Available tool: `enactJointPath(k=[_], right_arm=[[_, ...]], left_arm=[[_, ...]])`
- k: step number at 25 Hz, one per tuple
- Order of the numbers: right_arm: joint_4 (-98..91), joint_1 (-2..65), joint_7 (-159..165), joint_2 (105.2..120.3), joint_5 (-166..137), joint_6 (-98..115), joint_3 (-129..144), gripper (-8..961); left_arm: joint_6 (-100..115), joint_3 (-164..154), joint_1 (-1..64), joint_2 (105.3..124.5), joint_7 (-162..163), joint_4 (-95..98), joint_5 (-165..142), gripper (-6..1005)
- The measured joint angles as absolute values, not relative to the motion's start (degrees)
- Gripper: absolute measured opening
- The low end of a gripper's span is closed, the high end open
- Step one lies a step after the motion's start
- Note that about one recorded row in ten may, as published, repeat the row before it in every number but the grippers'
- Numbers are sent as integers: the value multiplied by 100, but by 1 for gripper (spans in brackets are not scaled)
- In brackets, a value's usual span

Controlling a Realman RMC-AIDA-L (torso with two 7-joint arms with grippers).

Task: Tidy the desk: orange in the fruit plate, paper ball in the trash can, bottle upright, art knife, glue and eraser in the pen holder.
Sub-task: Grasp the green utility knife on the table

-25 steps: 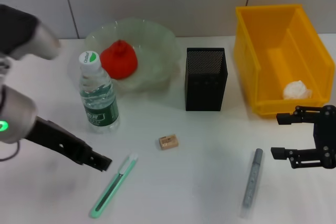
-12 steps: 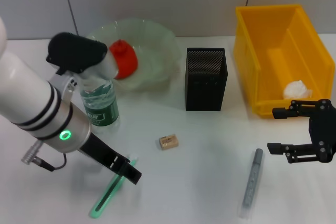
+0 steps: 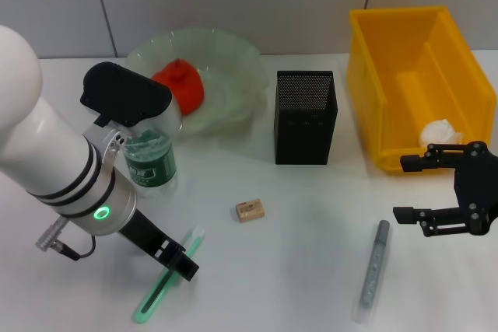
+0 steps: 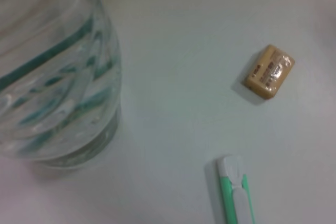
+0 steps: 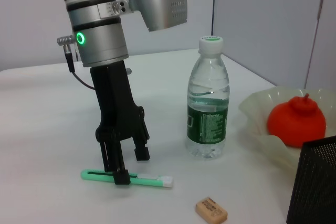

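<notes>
The left gripper (image 3: 177, 260), jaws open, is straddling the green art knife (image 3: 166, 279). The right gripper (image 3: 412, 188) is hovering open and empty. Closing off-centre risks skidding the knife away.

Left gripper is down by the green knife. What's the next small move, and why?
Probably close the left gripper on the art knife: its open fingers stand either side of the knife, which lies flat on the table, tips about at the surface.

White table (image 3: 311, 215) carries: black mesh pen holder (image 3: 306, 117) mid-table. Left of holder, glass fruit plate (image 3: 226, 68) & upright bottle (image 3: 148, 162). Right of it, yellow bin (image 3: 412, 83). Nearer than holder: eraser (image 3: 250, 210), green art knife (image 3: 167, 277), grey glue stick (image 3: 373, 270).
</notes>
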State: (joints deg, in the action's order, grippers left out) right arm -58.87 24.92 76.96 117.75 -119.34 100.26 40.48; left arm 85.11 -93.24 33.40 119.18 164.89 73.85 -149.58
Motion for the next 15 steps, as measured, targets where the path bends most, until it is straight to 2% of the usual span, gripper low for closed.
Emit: enactJointPath(k=[15], right_arm=[[-5872,2496,7707,11777,-11936,9976,4042,777]], left_arm=[[8553,-9687,3629,11918,16493,7325,-15032,740]])
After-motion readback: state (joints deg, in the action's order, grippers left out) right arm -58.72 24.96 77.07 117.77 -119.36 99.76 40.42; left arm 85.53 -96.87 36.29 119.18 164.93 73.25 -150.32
